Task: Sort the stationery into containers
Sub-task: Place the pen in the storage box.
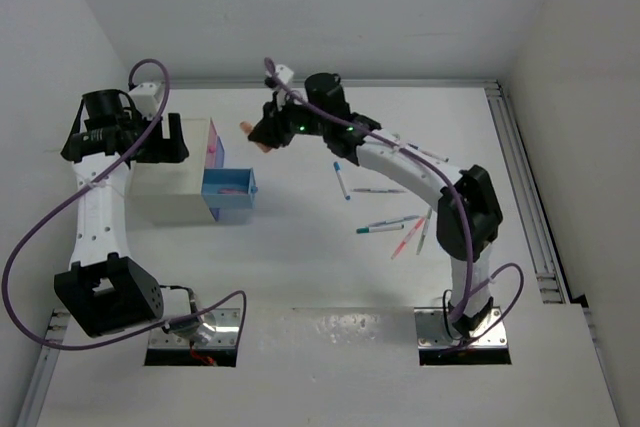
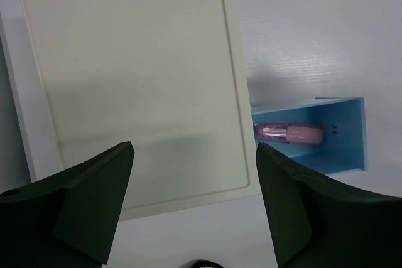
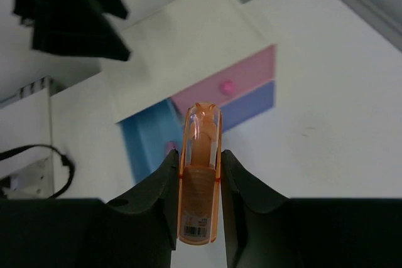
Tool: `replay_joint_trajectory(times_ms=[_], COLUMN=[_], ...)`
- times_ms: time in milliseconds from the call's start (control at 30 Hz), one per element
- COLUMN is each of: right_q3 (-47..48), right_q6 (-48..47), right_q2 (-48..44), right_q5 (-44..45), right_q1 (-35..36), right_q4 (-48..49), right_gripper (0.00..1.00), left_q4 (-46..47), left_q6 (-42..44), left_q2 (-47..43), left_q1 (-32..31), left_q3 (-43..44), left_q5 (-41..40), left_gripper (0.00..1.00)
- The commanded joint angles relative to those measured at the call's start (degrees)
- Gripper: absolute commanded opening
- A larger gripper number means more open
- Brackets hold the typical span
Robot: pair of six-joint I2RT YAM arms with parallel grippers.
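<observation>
Aloft, right claw (image 3: 200, 155) around orange piece (image 3: 200, 192), left claw (image 2: 195, 152) wide over cabinet (image 2: 138, 61).

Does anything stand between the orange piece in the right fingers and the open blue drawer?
Nothing visible does. The blue drawer stands open beyond the orange piece; the left gripper is aside, over the white cabinet.

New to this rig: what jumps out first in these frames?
The right pincer grips a chunky orange translucent piece near the white cabinet, over which the open left pincer hovers. The blue drawer stands pulled out with a pink piece inside. Loose pens lie scattered beside the right arm.
</observation>
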Motion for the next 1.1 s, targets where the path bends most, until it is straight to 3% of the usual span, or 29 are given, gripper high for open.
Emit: replay_joint_trajectory(times_ms=[0,267,633,700,800,867,967,1067], right_q3=[3.89,7.14,6.27,6.44,6.53,6.18,5.92,6.80], right_q6=[-6.44,-12.50,-19.19,-19.36,-18.57,-17.35,-16.38,-15.50], right_q2=[3.09,9.42,13.47,13.73,12.95,11.20,9.00,6.36], right_q5=[-6.79,-7.40,-4.42,-4.33,-3.89,-3.97,-4.15,-5.55], right_q1=[4.98,10.52,11.23,11.14,11.14,10.97,10.35,7.03], right_q4=[1.83,3.15,4.29,4.38,4.29,4.38,4.21,0.27], right_gripper=[0.00,0.00,0.02,0.18,0.53,0.61,0.62,0.55], left_q4=[1.56,1.30,1.12,1.12,0.86,0.94,0.94,0.86], left_q6=[-1.52,-2.14,-1.09,-0.74,-0.47,-0.04,0.23,1.37], left_q2=[-1.86,-1.94,-1.68,-1.68,-1.77,-1.59,-1.59,-1.24], left_q1=[1.38,2.79,3.66,3.66,3.84,4.01,4.19,4.37], left_q3=[-0.07,0.02,0.11,0.02,0.02,-0.15,-0.06,0.46], left_q5=[2.02,3.87,3.52,3.52,3.34,3.34,3.78,5.18], left_gripper=[0.85,0.85,0.85,0.85,0.85,0.85,0.85,0.85])
